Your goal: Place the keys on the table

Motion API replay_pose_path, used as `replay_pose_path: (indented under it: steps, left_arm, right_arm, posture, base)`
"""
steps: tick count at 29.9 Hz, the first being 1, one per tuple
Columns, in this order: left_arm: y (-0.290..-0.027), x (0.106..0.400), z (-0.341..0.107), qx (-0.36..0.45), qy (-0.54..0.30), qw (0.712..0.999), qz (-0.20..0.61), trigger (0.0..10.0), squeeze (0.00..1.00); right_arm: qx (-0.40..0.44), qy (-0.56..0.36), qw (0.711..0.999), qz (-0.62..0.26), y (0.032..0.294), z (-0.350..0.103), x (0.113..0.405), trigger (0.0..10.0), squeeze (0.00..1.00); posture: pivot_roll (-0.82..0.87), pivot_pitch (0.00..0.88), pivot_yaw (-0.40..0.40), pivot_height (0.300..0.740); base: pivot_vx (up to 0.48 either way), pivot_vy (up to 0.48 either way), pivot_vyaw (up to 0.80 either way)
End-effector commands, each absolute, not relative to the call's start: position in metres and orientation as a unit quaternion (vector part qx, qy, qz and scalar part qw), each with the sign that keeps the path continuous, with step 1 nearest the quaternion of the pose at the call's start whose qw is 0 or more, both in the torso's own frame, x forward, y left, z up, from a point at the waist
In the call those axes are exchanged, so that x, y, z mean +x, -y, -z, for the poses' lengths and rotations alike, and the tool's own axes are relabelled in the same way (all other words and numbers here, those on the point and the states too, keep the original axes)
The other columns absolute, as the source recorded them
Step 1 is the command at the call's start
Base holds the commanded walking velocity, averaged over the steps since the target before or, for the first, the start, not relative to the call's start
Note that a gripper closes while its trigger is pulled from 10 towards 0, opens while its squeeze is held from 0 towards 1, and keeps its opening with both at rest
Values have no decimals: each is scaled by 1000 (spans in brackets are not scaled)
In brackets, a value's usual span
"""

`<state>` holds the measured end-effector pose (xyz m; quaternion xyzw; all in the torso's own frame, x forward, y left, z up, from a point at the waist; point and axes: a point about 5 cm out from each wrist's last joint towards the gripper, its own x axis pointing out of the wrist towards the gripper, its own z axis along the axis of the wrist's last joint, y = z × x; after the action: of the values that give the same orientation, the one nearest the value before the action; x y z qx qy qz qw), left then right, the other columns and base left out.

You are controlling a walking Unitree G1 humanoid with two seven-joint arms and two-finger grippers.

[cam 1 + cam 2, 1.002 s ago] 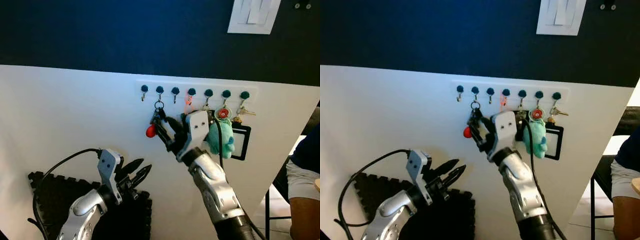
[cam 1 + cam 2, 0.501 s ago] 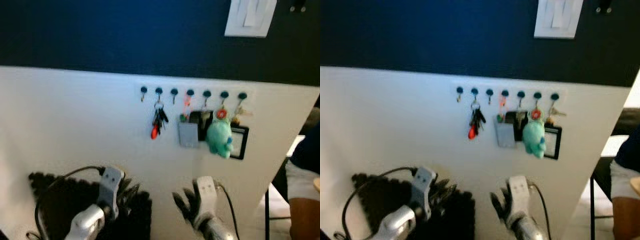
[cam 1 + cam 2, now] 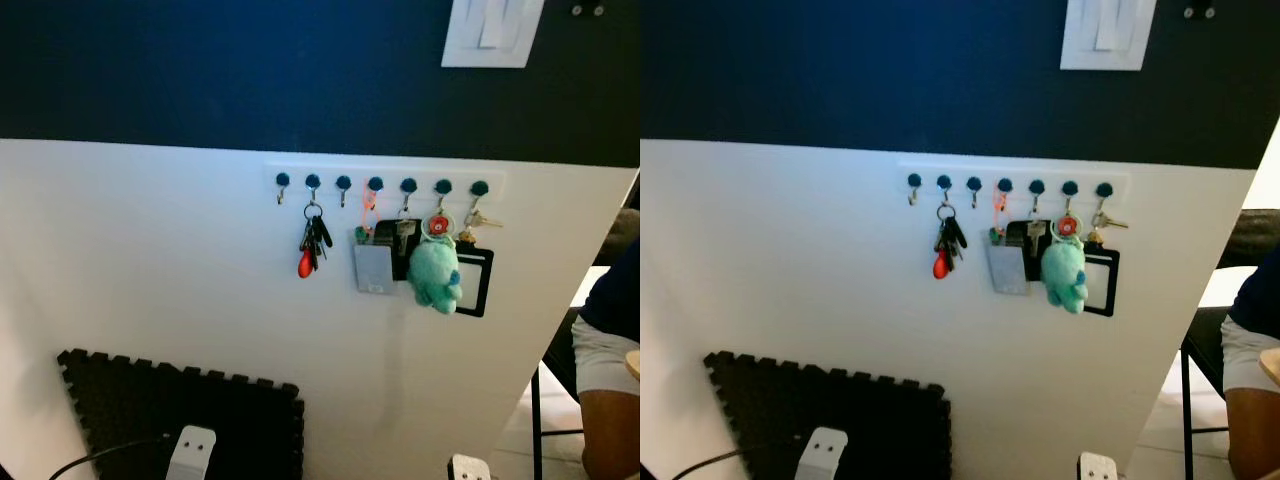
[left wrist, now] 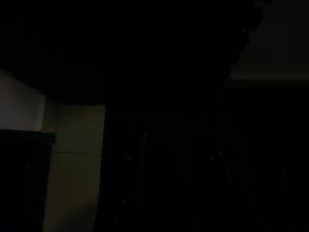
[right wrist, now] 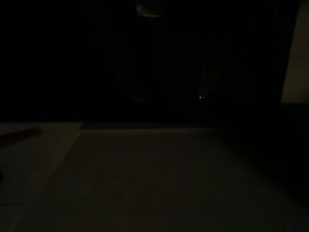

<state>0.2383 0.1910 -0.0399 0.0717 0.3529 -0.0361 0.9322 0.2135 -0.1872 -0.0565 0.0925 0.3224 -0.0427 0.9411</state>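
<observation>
A bunch of dark keys with a red fob [image 3: 312, 245] hangs from the second hook of a white hook rack [image 3: 380, 183] on the white wall. Both arms hang low. The white top of my left wrist [image 3: 192, 442] and of my right wrist [image 3: 465, 467] stand at the bottom edge of the eye views, well below the keys. Both wrist views are very dark, with only a pale floor and wall patches to make out.
On other hooks hang a grey card [image 3: 373, 268], a teal plush toy [image 3: 435, 275], a black frame [image 3: 478, 283] and a brass key [image 3: 478, 222]. A black foam mat [image 3: 180, 405] leans low on the left. A person [image 3: 608, 350] sits at the right edge.
My right gripper, up at the hanging keys a second ago, has dropped away from them. The left arm has lowered too. The keys still hang on their hook.
</observation>
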Motion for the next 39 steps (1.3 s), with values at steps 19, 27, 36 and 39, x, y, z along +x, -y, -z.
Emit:
replay_pose_path:
  steps: [19,27,36,39]
  left_arm:
    - [-188,216,62,77,-401,912,25,10000,247]
    - [-187,209,67,82,-414,906,22,10000,0]
    - [-189,211,64,93,-393,914,37,10000,0]
    - [-188,214,63,94,-389,915,47,10000,0]
  right_arm:
    - [-28,-380,921,-85,175,73,192,10000,0]
    - [-42,-391,916,-77,181,75,190,10000,0]
    - [-21,-410,911,-23,190,81,179,10000,0]
    - [-14,-409,912,-8,193,81,177,10000,0]
  posture:
    - [24,0,-10,740]
    - [29,0,-22,740]
    - [19,0,17,740]
    - [17,0,20,740]
  base:
    - [0,0,0]
    - [0,0,0]
    - [0,0,0]
    - [0,0,0]
